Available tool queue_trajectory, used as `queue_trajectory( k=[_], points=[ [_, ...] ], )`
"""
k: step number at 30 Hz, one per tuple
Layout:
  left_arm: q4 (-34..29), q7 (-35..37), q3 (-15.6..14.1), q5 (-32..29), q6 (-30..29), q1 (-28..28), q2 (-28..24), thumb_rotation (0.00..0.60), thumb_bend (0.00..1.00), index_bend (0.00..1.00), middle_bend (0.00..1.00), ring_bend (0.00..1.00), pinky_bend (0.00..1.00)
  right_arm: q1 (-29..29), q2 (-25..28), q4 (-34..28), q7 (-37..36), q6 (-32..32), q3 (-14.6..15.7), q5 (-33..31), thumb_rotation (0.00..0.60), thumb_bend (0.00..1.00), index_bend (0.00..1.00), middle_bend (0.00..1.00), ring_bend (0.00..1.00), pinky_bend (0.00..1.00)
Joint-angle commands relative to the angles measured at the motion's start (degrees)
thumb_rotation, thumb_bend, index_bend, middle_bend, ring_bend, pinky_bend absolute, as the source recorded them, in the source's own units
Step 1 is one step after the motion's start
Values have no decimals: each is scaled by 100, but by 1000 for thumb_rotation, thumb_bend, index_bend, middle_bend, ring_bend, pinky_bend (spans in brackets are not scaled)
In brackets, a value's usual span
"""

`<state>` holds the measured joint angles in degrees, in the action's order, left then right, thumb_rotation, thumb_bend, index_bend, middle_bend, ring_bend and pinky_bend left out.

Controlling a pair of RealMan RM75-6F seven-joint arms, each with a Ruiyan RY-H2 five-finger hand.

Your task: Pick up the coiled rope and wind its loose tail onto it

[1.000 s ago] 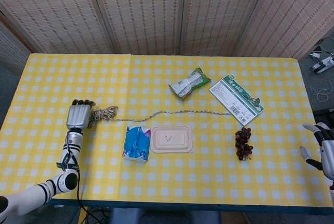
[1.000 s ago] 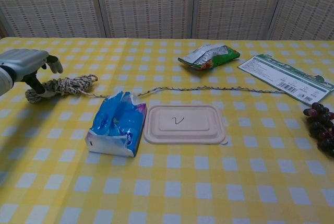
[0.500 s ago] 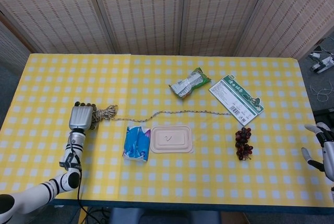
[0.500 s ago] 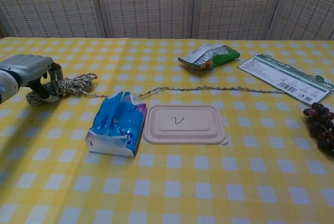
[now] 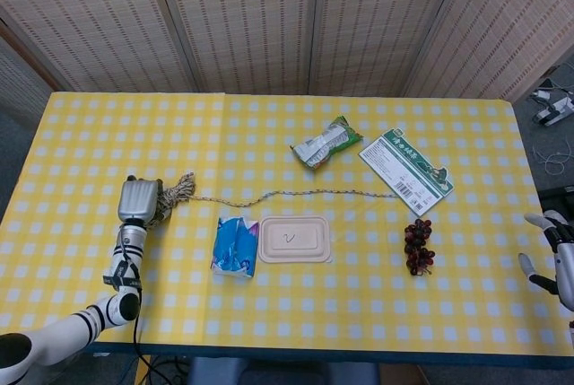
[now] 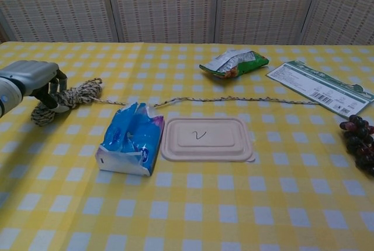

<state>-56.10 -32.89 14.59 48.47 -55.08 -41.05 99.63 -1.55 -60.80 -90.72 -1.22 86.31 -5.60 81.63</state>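
Beige lidded container (image 6: 208,138) beside blue packet (image 6: 131,140)

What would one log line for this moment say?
left robot hand: grips coiled rope | tail: loose on table | right robot hand: idle, open | winding: not begun

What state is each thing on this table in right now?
coiled rope: gripped by the left hand, one end tilted up
loose tail: unwound, stretched along the table
snack bag: lying flat
tissue pack: crumpled
lidded tray: closed
right hand: empty, fingers apart
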Motion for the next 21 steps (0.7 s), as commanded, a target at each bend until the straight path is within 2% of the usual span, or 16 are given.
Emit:
queue_trajectory(
  k=[1,6,9,13,18,21],
  points=[
    [-27,221,44,113,-31,20,-46,537,246,665,678,507,269,-1,10,-9,-4,1,-6,0,600,280,239,298,299,366],
    [-122,937,85,644,-283,94,-226,572,246,700,726,540,300,-32,83,-86,18,-4,-28,42,600,280,239,298,300,366],
    [-240,1375,131,972,-504,134,-357,571,246,709,738,551,318,-92,161,-188,-3,-53,-46,101,600,281,239,298,300,366],
    [-639,2022,286,1357,-877,210,-618,577,246,709,738,552,330,-282,329,-373,6,-245,-91,226,600,321,239,305,300,366],
    [-1232,2233,427,1653,-1299,279,-940,589,246,706,738,554,344,-700,554,-671,108,-725,-218,302,600,354,261,337,301,366],
    [-1587,2134,435,1723,-1382,306,-1121,571,246,702,738,554,344,-1008,614,-826,253,-1132,-309,233,600,364,297,343,303,366]
  ],
)
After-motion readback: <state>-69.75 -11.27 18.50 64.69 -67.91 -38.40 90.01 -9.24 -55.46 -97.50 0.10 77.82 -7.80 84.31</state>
